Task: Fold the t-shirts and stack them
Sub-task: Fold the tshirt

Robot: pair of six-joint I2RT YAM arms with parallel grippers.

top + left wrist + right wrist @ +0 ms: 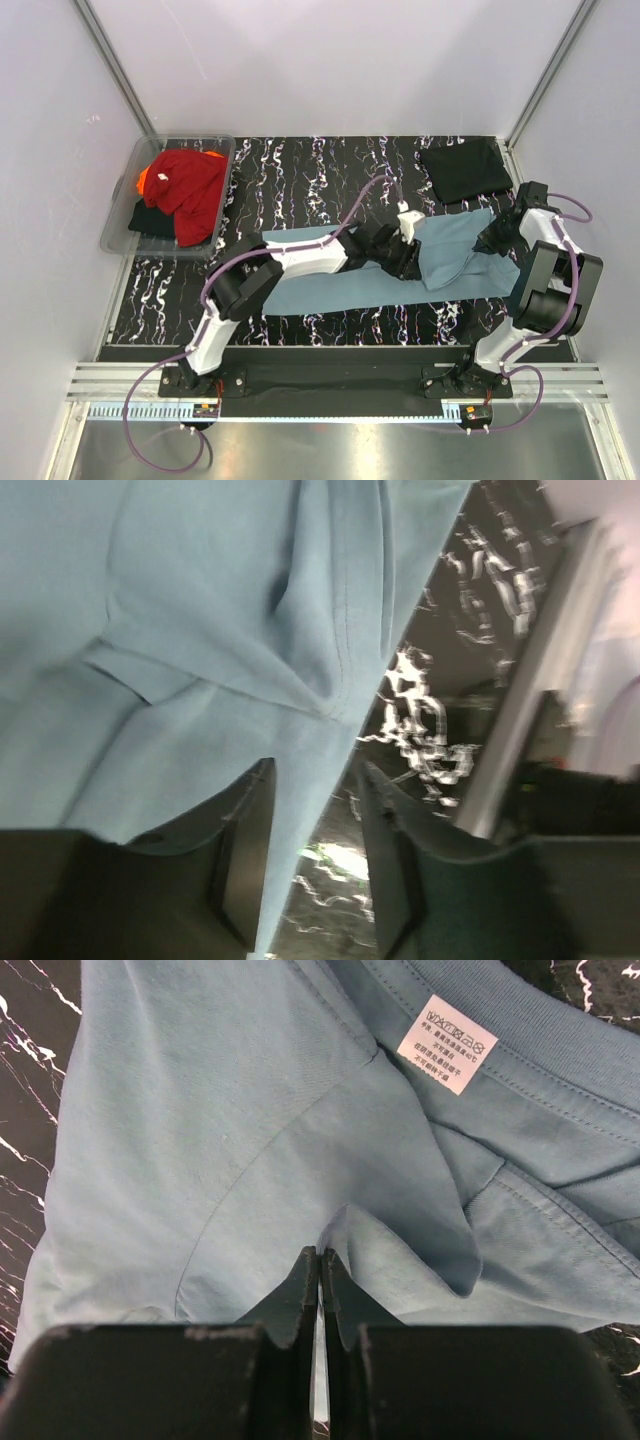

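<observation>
Teal shirt lies lengthwise across the middle of the surface, its right half doubled over and rumpled. Left gripper hovers over the shirt's middle with jaws apart, holding nothing; a hem edge runs between them. Right gripper sits at the shirt's right end, jaws closed on a pucker of cloth below the neck label.

Judgement: a fold is being laid. To do it well, the right gripper should set edge square on edge, and the pucker should be smoothed flat before release.

Folded black shirt rests just beyond the teal shirt's right end. Tub, holding a red shirt, stands off its far left corner. Surface is black with white veining; plain white walls enclose it.
</observation>
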